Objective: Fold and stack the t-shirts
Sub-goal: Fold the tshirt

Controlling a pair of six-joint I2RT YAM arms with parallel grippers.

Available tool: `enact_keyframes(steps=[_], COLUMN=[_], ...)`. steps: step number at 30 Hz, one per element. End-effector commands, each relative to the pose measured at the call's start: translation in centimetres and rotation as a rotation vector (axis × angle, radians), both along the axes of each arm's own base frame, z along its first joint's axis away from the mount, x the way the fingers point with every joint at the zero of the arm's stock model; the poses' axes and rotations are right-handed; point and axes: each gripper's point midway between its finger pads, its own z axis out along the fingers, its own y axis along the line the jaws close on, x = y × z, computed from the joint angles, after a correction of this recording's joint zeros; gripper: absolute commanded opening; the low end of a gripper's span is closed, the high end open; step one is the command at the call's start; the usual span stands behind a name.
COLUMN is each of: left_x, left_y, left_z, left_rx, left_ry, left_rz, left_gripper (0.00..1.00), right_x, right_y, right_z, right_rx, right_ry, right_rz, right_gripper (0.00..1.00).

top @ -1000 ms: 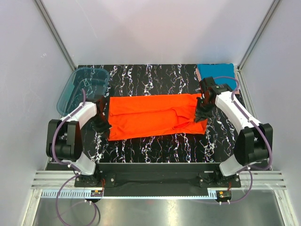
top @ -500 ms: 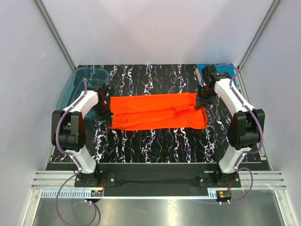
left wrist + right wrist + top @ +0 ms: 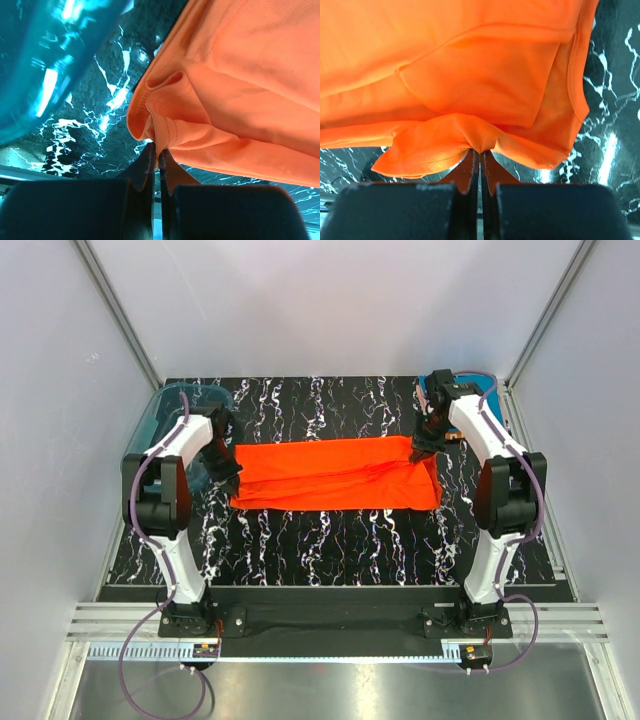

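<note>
**Both pincers clamped on the orange shirt, one at each end**

Here's what you've got right now. The orange-red t-shirt (image 3: 335, 474) is spread out as a long flat band across the middle of the black marbled bench (image 3: 330, 540). It looks doubled over lengthwise, since you can see a layer edge running along it.

Your left pincer (image 3: 156, 157) is at the shirt's left end. Its fingers are pressed together, with a bunched bit of the stitched hem caught between the tips. In the left wrist view the cloth puckers up right where it goes into the grip.

Your right pincer (image 3: 480, 155) is at the shirt's right end, holding the near edge up off the bench. It's pinched tight on the shirt too, and the fabric gathers into a little peak at the fingertips. The rest of the shirt fans out from there, and a folded sleeve layer shows just past the grip.

The teal plastic tub (image 3: 160, 425) sits just off the shirt's left end, on the far side of your left pincer. I can't tell whether the arm is touching it.

Beyond the pinched spots the shirt looks fairly smooth, with the far long edge lying on the bench.
</note>
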Motion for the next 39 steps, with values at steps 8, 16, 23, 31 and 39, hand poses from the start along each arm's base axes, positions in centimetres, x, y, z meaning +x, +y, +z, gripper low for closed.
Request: enact_keyframes(steps=[8,16,23,31,39], left_x=[2.2,4.2,5.7,7.2,7.5], left_y=[0.4,-0.3,-0.5,-0.7,0.2], left_z=[1.0,1.3,0.8,0.3,1.2], left_rx=[-0.009,-0.053,-0.065,-0.073,-0.04], left_ry=[-0.021,-0.056,-0.052,-0.059,-0.083], left_rz=[0.012,0.009,0.001,-0.002,0.013], left_gripper=[0.0,0.0,0.01,0.05,0.31], right_x=[2.9,3.9,5.2,6.3,8.3], right_y=[0.1,-0.4,-0.2,-0.7,-0.8], right_z=[0.7,0.5,-0.2,-1.7,-3.0], right_rx=[0.033,0.032,0.049,0.041,0.053], right_ry=[-0.045,-0.045,-0.05,-0.035,-0.035], right_rz=[0.001,-0.014,-0.02,-0.03,-0.054], right_gripper=[0.0,0.0,0.0,0.0,0.08])
